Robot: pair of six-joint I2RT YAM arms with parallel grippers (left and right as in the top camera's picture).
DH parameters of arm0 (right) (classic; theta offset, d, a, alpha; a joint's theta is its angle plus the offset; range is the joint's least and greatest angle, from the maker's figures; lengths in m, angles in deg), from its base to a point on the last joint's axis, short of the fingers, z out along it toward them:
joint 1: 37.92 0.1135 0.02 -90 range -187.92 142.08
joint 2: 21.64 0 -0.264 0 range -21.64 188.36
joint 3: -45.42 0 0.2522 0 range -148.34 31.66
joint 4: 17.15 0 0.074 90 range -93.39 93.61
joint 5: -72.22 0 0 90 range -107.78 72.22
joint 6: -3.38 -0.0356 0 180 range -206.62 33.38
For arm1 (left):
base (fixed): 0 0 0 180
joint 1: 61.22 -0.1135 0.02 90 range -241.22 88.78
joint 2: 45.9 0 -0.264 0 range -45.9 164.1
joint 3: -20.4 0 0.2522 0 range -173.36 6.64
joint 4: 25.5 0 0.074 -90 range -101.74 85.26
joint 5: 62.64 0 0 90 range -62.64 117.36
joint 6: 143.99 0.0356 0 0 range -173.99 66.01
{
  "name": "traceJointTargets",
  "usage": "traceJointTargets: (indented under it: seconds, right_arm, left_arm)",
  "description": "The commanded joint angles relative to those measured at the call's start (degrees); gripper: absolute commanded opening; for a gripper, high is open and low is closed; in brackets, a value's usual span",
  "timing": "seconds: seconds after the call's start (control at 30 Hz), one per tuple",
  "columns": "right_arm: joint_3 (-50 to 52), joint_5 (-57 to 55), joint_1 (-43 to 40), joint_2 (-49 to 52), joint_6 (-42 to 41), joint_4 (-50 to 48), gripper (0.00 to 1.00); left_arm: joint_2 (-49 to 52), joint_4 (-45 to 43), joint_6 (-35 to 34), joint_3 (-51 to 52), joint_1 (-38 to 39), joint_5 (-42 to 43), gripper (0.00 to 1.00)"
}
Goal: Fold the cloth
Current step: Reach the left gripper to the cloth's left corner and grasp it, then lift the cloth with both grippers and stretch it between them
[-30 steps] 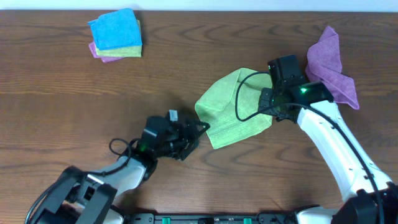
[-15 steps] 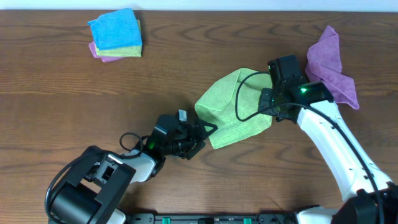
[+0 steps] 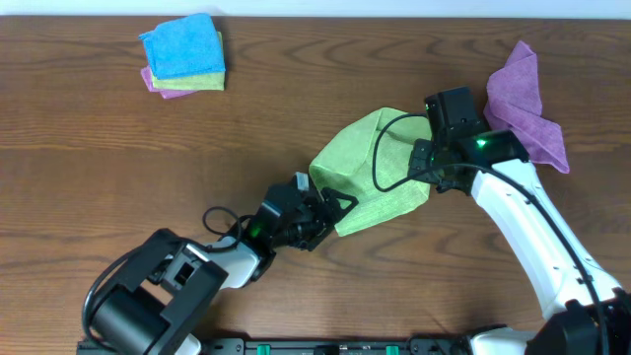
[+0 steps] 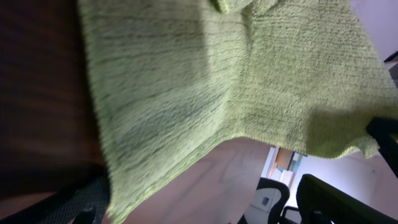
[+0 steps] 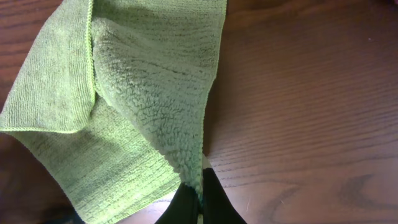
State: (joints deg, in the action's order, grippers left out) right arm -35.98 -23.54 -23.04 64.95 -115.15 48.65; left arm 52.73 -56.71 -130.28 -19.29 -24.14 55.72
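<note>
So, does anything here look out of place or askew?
The cloth lies skewed and half folded, its edge pinched in the right gripper; the purple cloth sits crumpled at the far right. Nothing looks damaged.

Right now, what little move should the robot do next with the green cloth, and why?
Probably close the left fingers on the near corner of the cloth. They look open, with that edge lying between them, while the right fingers pinch the opposite edge tight.

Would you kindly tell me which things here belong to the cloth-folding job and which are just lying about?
Part of the job: green cloth, left gripper, right gripper pinching it.
Lying about: purple cloth, stack of folded cloths.
</note>
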Motion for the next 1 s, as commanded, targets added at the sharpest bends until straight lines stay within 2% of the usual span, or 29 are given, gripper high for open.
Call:
traceJointTargets:
  seconds: [0.0, 0.07, 0.13, 0.17, 0.23, 0.3, 0.33, 0.5, 0.73, 0.87, 0.97]
  right_arm:
    - [0.09, 0.35, -0.37, -0.35, -1.27, 0.11, 0.01]
    - [0.09, 0.68, -0.37, -0.35, -1.25, 0.11, 0.01]
    - [0.09, 0.7, -0.37, -0.35, -1.25, 0.11, 0.01]
    - [0.09, 0.7, -0.37, -0.35, -1.27, 0.11, 0.01]
    - [0.09, 0.7, -0.37, -0.35, -1.25, 0.22, 0.01]
    - [0.09, 0.7, -0.37, -0.35, -1.25, 0.31, 0.01]
    - [0.09, 0.7, -0.37, -0.35, -1.25, 0.31, 0.01]
    - [0.09, 0.7, -0.37, -0.35, -1.2, 0.33, 0.01]
    - [0.09, 2.27, 0.81, -0.46, 0.81, -1.03, 0.01]
    - [0.07, 4.28, 3.08, -1.53, 1.09, -5.16, 0.01]
    - [-0.52, 5.7, 3.56, -3.82, -0.17, -8.85, 0.01]
  left_arm:
    - [3.3, 0.96, 0.39, -1.31, 0.24, -2.4, 0.98]
    - [4.42, 0.96, 0.39, -2.19, 0.24, -2.19, 1.0]
    - [5.55, 0.96, 0.42, -2.93, 0.24, -1.92, 0.88]
    - [6.25, 0.94, 0.39, -3.37, 0.24, -1.86, 0.71]
    - [6.49, 0.66, 0.5, -3.5, 0.24, -1.77, 0.49]
    - [6.49, 0.5, 0.72, -3.5, 0.13, -1.77, 0.14]
    - [6.49, 0.37, 0.72, -3.5, 0.0, -1.73, 0.06]
    - [6.45, -5.18, 3.37, -3.54, -4.46, 5.03, 0.06]
    - [3.76, -6.95, 5.4, -7.63, -18.45, 21.55, 0.06]
    - [1.42, -6.47, 2.56, -16.15, -24.5, 30.77, 0.06]
    - [0.59, -6.16, 0.02, -24.2, -27.32, 33.97, 0.06]
